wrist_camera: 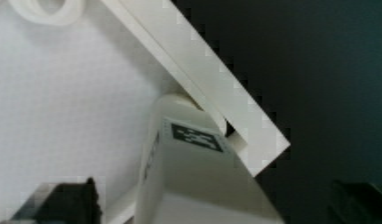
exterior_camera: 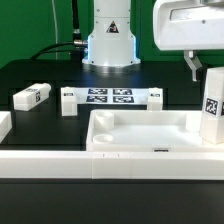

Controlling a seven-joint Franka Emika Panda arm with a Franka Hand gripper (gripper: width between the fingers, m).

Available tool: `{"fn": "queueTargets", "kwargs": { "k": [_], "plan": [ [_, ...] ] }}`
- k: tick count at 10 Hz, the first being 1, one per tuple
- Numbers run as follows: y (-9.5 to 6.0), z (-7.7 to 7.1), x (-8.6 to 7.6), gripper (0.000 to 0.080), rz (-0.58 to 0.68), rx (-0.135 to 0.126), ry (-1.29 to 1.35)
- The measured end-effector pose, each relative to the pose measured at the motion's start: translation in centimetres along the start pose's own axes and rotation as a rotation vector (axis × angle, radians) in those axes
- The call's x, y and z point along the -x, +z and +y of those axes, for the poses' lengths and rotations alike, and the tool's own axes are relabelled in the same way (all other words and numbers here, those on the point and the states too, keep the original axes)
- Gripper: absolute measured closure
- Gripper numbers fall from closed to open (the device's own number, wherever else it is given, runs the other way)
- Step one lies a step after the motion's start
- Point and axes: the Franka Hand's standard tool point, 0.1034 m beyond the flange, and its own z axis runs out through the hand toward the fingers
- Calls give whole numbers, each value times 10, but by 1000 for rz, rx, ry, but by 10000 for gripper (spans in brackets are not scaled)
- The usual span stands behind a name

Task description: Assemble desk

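The desk top, a white rimmed tray, lies at the front of the black table. One white tagged leg stands upright at the tray's corner on the exterior view's right. My gripper hangs just above that leg. In the wrist view the leg rises against the tray's rim, and my gripper straddles it. The dark fingers stand wide of the leg's sides, so the gripper is open. More loose legs lie behind the tray on the exterior view's left.
The marker board lies flat behind the tray, with a small white block at its end. The arm's base stands at the back. A long low white rail runs along the front edge.
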Motion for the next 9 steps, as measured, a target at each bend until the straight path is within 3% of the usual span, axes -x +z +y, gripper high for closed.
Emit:
{"fn": "queueTargets", "kwargs": {
  "k": [3, 4, 5, 9],
  "plan": [
    [1, 1, 0, 151, 0, 2, -240],
    [1, 1, 0, 151, 1, 9, -355],
    [-1, 1, -2, 151, 13, 46, -484],
    [-2, -2, -8, 151, 20, 64, -869]
  ]
}}
